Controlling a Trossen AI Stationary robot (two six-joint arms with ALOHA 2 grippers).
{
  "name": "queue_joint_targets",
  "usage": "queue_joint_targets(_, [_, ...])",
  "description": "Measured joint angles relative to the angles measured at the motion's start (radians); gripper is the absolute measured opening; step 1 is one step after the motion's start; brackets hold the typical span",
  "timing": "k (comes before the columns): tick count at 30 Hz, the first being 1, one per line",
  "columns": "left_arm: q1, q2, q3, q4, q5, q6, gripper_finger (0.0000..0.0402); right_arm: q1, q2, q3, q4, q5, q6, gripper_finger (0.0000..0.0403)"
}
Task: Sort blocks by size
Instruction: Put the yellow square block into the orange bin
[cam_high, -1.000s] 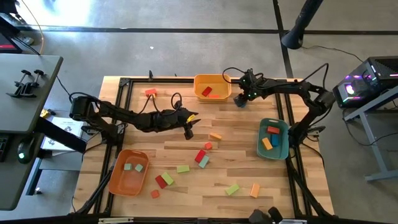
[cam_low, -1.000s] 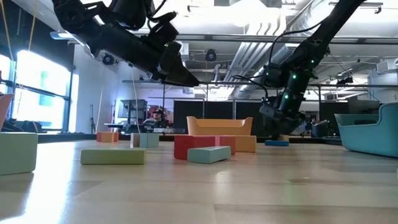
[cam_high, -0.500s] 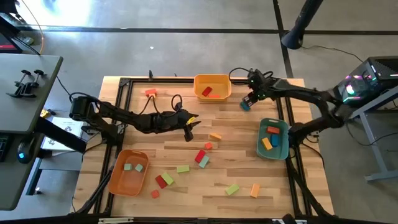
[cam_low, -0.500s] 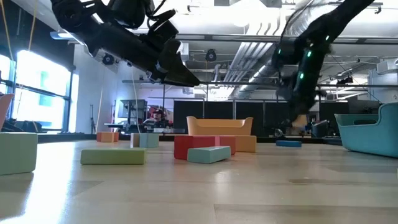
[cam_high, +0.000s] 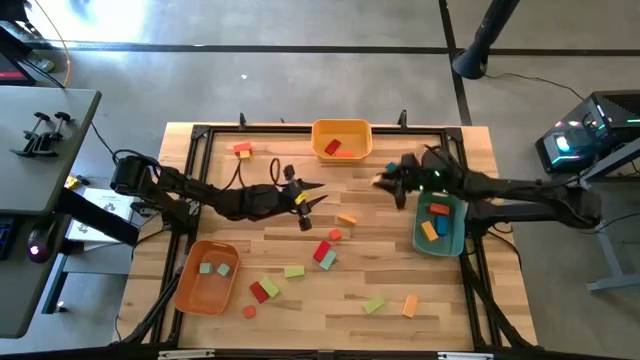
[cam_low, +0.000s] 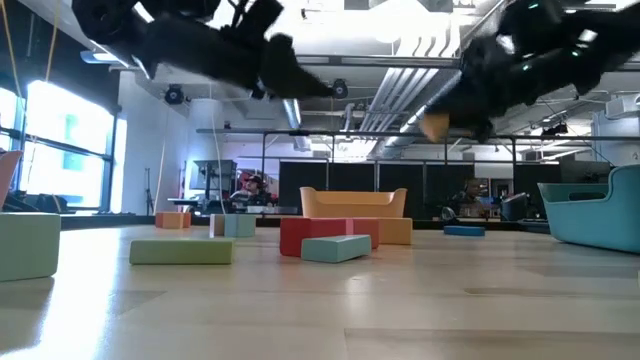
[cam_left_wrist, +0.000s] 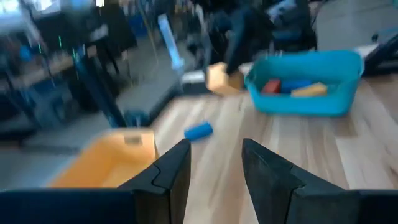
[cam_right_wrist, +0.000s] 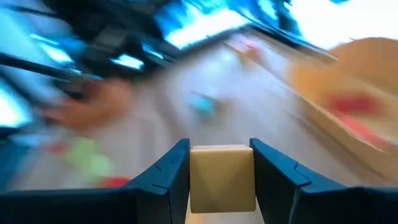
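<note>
The right hand (cam_right_wrist: 221, 186) is closed on a tan block (cam_right_wrist: 222, 177) above the bench (cam_high: 440, 290) beside the teal tray (cam_high: 440, 245), while the left hand (cam_left_wrist: 214, 171) hovers mid-bench, fingers narrowly apart and empty

Two dark jointed arms, black cables, green lights on the right arm (cam_high: 520, 188).

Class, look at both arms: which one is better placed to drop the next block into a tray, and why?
The right. Its gripper is shut on a tan block and hangs beside the teal tray. The left gripper is open and empty over the middle of the table.
</note>
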Motion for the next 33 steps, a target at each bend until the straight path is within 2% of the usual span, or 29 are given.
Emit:
queue_joint_targets(3, [0.000,0.000,0.000,0.086,0.011,0.067,0.0129,0.066,0.012,-0.074,0.263,-0.027,0.060,0.0136])
queue_joint_targets(6, [0.009,0.000,0.001,0.139,0.079,0.137,0.0129,0.121,0.032,-0.102,0.410,-0.025,0.081,0.0137])
queue_joint_targets(12, [0.023,0.017,0.050,0.133,0.297,0.311,0.0132,0.179,0.080,-0.060,0.479,-0.022,0.078,0.0137])
queue_joint_targets(16, [0.027,0.057,0.087,0.130,0.389,0.461,0.0157,0.196,0.125,-0.020,0.511,-0.022,0.069,0.0138])
queue_joint_targets(25, [0.027,0.159,0.190,0.122,0.394,0.619,0.0258,0.227,0.237,0.054,0.522,-0.022,0.055,0.0138])
queue_joint_targets(28, [0.027,0.198,0.222,0.127,0.375,0.687,0.0269,0.230,0.268,0.075,0.522,-0.023,0.059,0.0138])
queue_joint_targets(33, [0.006,0.236,0.268,0.133,0.249,0.749,0.0268,0.230,0.278,0.088,0.532,-0.034,0.055,0.0138])
